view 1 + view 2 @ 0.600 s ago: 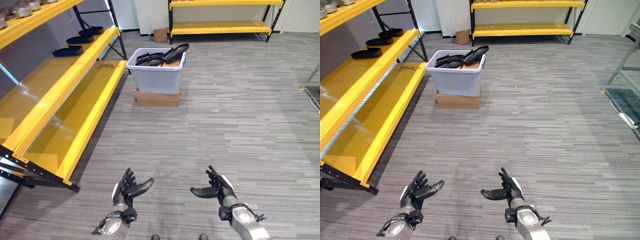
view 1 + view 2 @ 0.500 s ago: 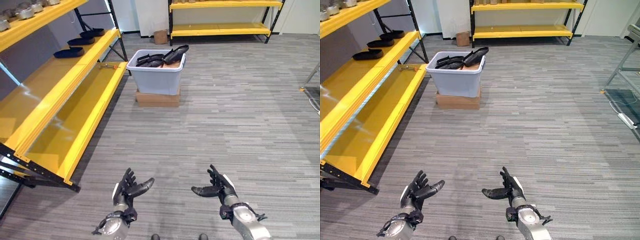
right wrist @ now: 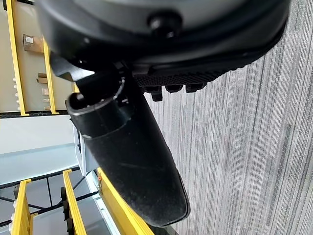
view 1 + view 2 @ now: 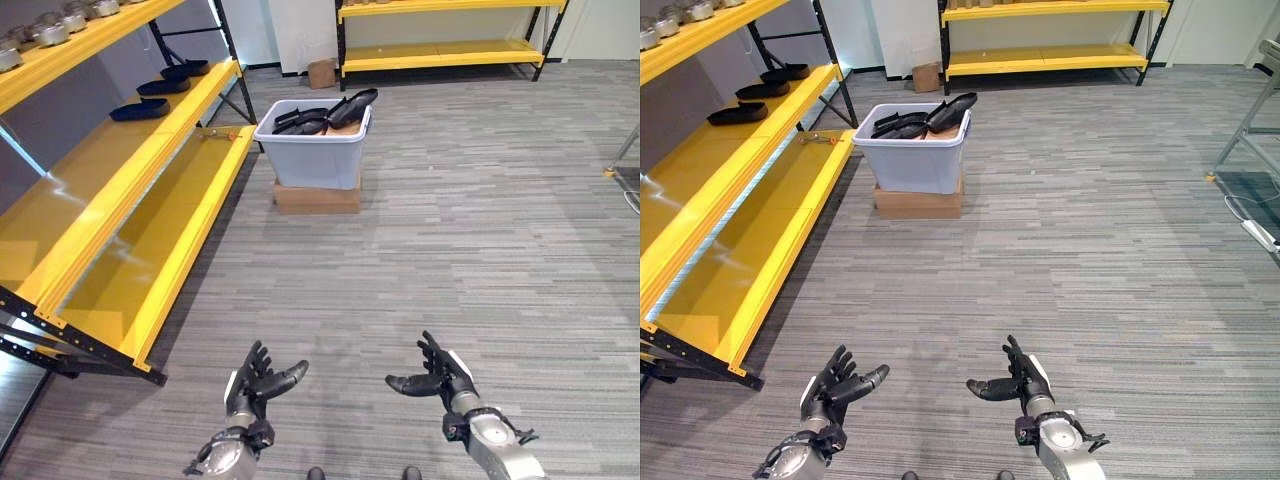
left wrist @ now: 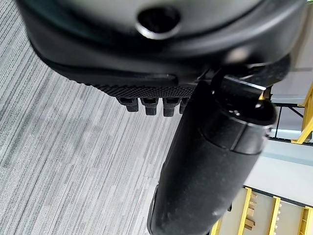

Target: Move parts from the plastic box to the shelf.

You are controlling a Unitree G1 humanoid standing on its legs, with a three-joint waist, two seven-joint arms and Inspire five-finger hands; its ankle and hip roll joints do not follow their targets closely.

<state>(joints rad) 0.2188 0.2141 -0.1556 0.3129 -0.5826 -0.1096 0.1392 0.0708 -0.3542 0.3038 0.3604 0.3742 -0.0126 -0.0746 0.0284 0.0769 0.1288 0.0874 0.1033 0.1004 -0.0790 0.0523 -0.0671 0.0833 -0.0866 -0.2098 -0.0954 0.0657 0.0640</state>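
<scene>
Left eye view, entry: you stand well back from the plastic box (image 4: pixel 312 145); it sits on a flat cardboard carton (image 4: pixel 316 197) on the grey floor (image 4: pixel 480 230), just beside the far end of the yellow shelf (image 4: pixel 130 215) on your left; dark parts (image 4: pixel 328 110) are heaped in it, some poking above the rim. Three similar dark parts (image 4: pixel 139 109) already lie on the shelf's middle level, well apart from the box; small metal items (image 4: pixel 50 30) sit on the level above; a second yellow rack (image 4: pixel 445 50) stands against the far wall.

Left hand (image 4: pixel 255 380): low in front of you, palm turned inward, fingers spread, holding nothing; right hand (image 4: pixel 437 375): likewise spread and empty, thumb pointing inward; each wrist view confirms straight fingers over bare floor.

Judgement on handling: the parts look like moulded shells, elongated and curved; likely stiff and light, with a smooth, possibly slippery surface; they appear loosely tangled, so lifting one may drag a neighbour. Take the topmost piece leaning over the rim; grip it across its narrower middle, thumb on one face and fingers on the other, rather than by a tip; a tip hold would probably let it swing.

Step in hand, as judged: approach to the box; nothing picked yet.
</scene>
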